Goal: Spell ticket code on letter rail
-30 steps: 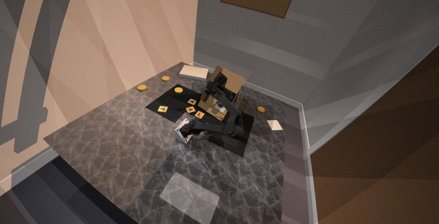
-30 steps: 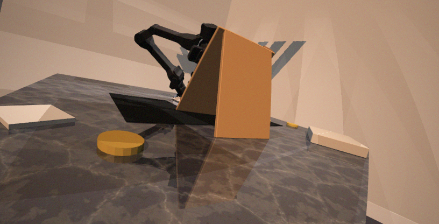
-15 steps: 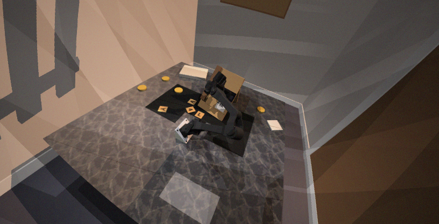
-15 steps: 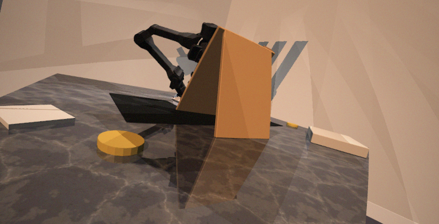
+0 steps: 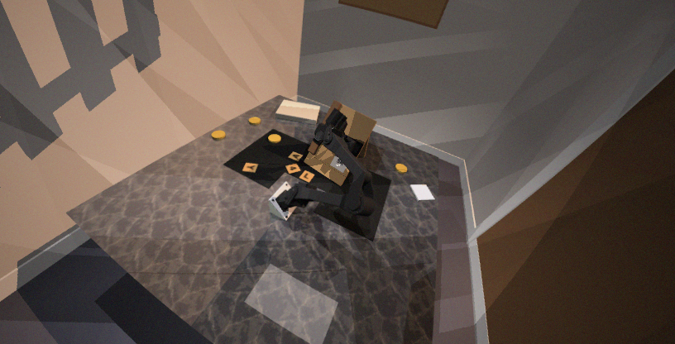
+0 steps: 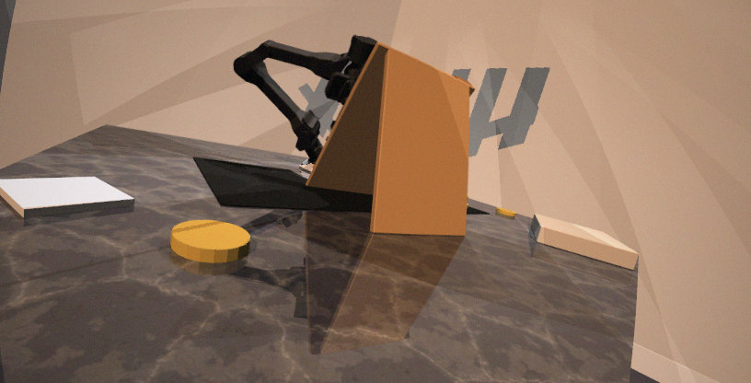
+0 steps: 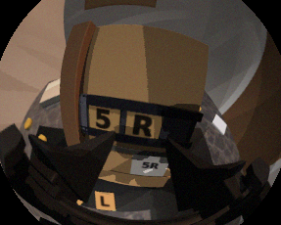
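Wrist view: two tiles sit in the dark rail [image 7: 144, 104] on the board [image 5: 361, 124] [image 6: 421, 144] [image 7: 176, 59]; the 5 [image 7: 103, 118] is at the left, with the R [image 7: 142, 125] next to it on the right.
Ticket: a grey label [image 5: 336, 165] [image 7: 150, 166] low on the board, below the rail, reads 5R, matching the rail's left-to-right order.
End effector: the gripper [image 5: 345, 140] [image 6: 340, 85] [image 7: 140, 139] is partly spread, with nothing pinched; its fingers reach toward the lower edge of the rail. Whether they touch the rail, I cannot tell.
Arm: the black arm [image 5: 356, 176] [image 6: 273, 90] bends over to the front of the board.
Loose tiles: L [image 5: 306, 176] [image 7: 105, 201], 4 [image 5: 293, 168] and A [image 5: 294, 155] lie close together on the black mat [image 5: 250, 152] [image 6: 262, 185]; Y [image 5: 250, 167] lies apart from them, also on the mat.
Yellow discs: one [image 5: 274, 138] is on the mat; two more [image 5: 217, 135] [image 5: 255, 120] rest on the table [image 5: 198, 195] [image 6: 157, 328] beyond its edge, and another [image 5: 400, 168] [image 6: 210, 240] is on the board's other side.
White slab: the flat piece [image 5: 422, 192] [image 6: 68, 193] [image 7: 219, 124] lies near that last disc.
Cream block: it [image 5: 298, 111] [image 6: 583, 240] [image 7: 51, 93] lies on the table near the board.
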Tool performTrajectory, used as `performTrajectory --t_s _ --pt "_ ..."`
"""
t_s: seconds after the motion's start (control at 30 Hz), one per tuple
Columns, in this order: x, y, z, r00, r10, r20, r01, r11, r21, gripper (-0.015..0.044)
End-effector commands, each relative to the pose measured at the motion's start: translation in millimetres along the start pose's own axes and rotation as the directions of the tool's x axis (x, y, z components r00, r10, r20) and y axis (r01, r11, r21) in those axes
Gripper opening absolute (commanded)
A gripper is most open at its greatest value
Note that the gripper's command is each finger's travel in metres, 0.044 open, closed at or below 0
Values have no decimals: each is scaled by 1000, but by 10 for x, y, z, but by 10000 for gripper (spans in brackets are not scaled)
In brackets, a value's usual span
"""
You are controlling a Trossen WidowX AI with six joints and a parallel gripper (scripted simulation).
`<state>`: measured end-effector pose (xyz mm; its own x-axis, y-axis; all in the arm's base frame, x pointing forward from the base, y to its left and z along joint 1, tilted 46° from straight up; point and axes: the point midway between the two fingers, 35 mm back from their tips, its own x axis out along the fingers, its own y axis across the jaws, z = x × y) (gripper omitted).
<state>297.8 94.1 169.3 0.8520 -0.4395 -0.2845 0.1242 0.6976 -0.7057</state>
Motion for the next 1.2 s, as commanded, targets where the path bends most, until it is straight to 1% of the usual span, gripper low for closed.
performTrajectory --t_s 0.0,0.13,0.5,0.93,1.0,1.17 --pt "-31 -12 4 1000 -4 0 4 1000 4 295" --pt "-49 -19 7 1000 -4 0 4 1000 4 295" --pt "-26 -5 2 1000 0 0 0 1000 0 6" --pt "-22 -3 8 1000 2 -5 -2 1000 -1 0" --pt "8 15 57 999 17 -40 -18 1000 -6 0" --pt "99 31 183 979 59 -194 -63 998 -14 0"
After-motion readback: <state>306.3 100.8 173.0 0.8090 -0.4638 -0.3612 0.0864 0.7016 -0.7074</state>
